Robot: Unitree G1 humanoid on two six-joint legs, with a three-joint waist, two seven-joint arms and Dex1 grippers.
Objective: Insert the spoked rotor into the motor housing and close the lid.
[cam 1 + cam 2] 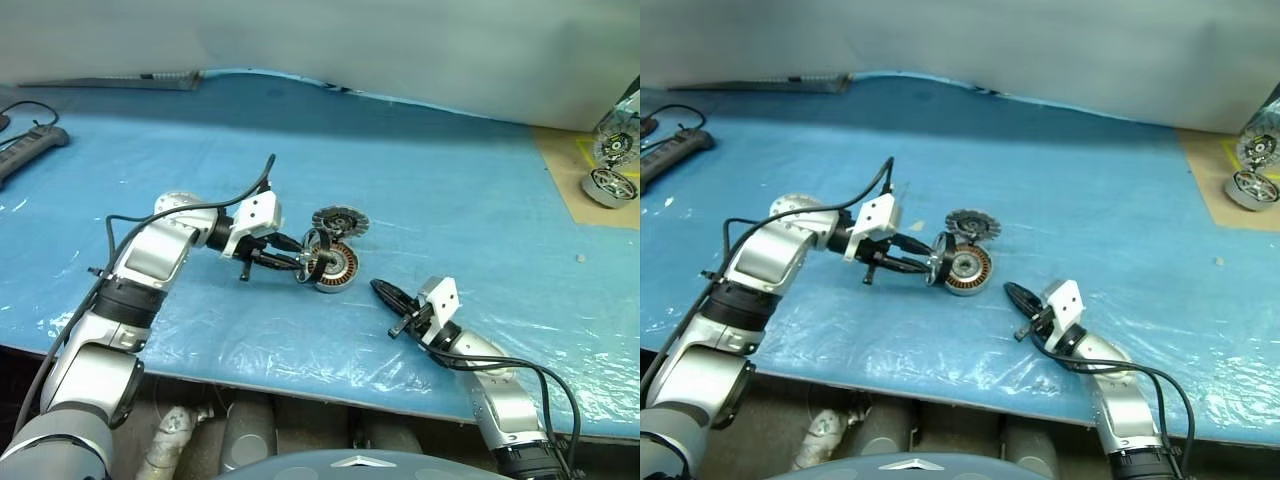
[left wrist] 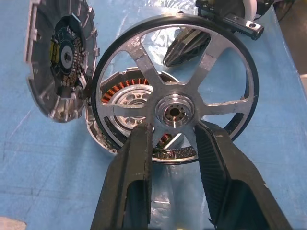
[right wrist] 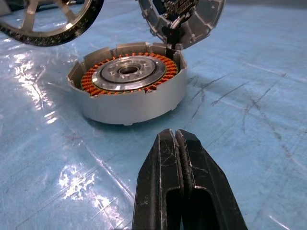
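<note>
Head views: the motor housing (image 1: 338, 267) sits on the blue-covered table (image 1: 430, 180), nearer its front edge than its back, with the lid (image 1: 340, 221) propped just behind it. The left gripper (image 1: 308, 262) holds the spoked rotor (image 1: 318, 254) upright beside the housing. Left wrist view: both fingers (image 2: 129, 167) pinch the rotor at its silver hub; dark rim, six spokes. Right wrist view: the right gripper (image 3: 178, 143) has its jaws pressed together, empty, near the housing, whose copper windings ring a grey core; the lid appears to lean on its far rim.
</note>
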